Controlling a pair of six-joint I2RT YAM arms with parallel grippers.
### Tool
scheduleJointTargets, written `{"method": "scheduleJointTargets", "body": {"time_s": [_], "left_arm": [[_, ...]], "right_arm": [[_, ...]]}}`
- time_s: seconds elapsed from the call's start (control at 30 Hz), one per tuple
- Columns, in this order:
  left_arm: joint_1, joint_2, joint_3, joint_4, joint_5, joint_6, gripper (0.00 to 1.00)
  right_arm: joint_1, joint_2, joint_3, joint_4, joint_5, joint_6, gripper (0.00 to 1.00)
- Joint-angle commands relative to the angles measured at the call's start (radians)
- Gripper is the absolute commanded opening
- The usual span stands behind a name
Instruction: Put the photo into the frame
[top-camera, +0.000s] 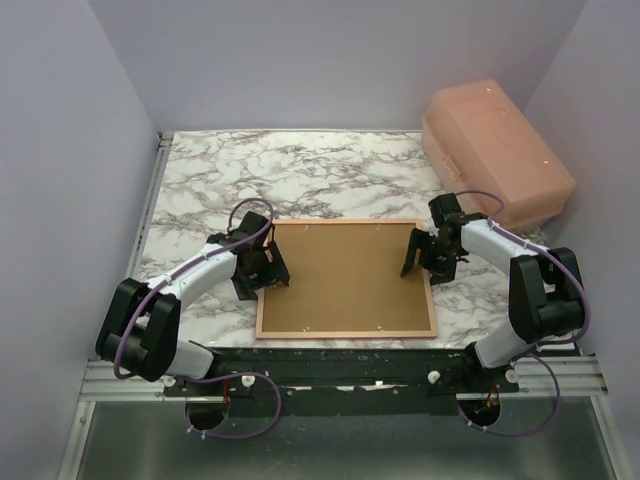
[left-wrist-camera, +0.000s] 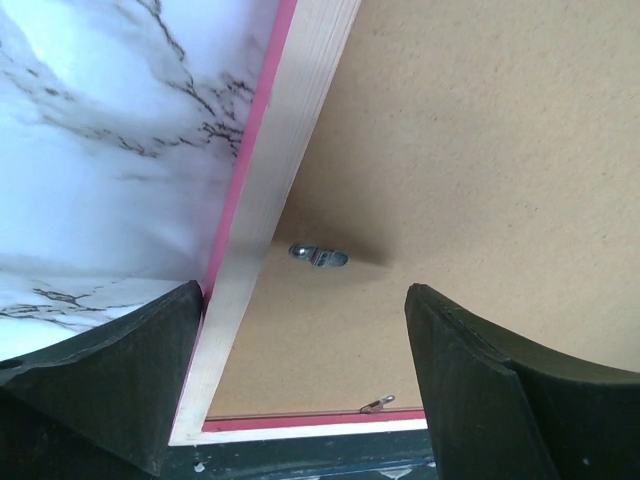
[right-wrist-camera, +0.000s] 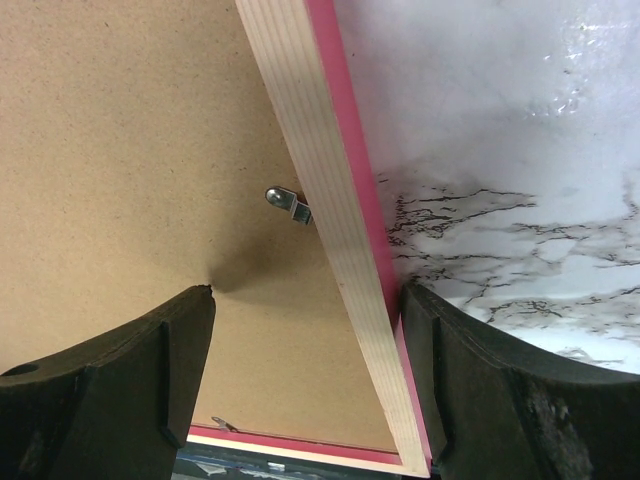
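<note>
At the near edge of the marble table (top-camera: 300, 170), the frame (top-camera: 345, 334) is lying face down, with a brown backing board (top-camera: 345, 280) sitting inside it. The left gripper (left-wrist-camera: 303, 295) is straddling the frame's left rail, its jaws spread wide and grasping nothing. The right gripper (right-wrist-camera: 305, 292) is straddling the right rail the same way, jaws released. Farther back on the right, a peach plastic box (top-camera: 497, 150) is sitting in the corner.

The left claw (left-wrist-camera: 305, 300), jaws wide, straddles the frame (left-wrist-camera: 290, 180) edge.
</note>
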Motion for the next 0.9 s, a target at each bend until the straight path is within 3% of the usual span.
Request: {"method": "scheduleJointTargets", "body": {"time_s": [0.0, 0.63, 0.87], "left_arm": [[0.015, 0.027, 0.053, 0.007, -0.049, 0.027, 0.82], [0.027, 0.120, 0.070, -0.028, -0.118, 0.095, 0.55], [0.017, 0.128, 0.070, -0.042, -0.093, 0.131, 0.35]], "right_arm": [[0.003, 0.017, -0.025, 0.009, -0.055, 0.004, 0.82], [0.003, 0.032, -0.043, 0.028, -0.081, 0.005, 0.81], [0.005, 0.033, -0.050, 0.035, -0.085, 0.008, 0.82]]}}
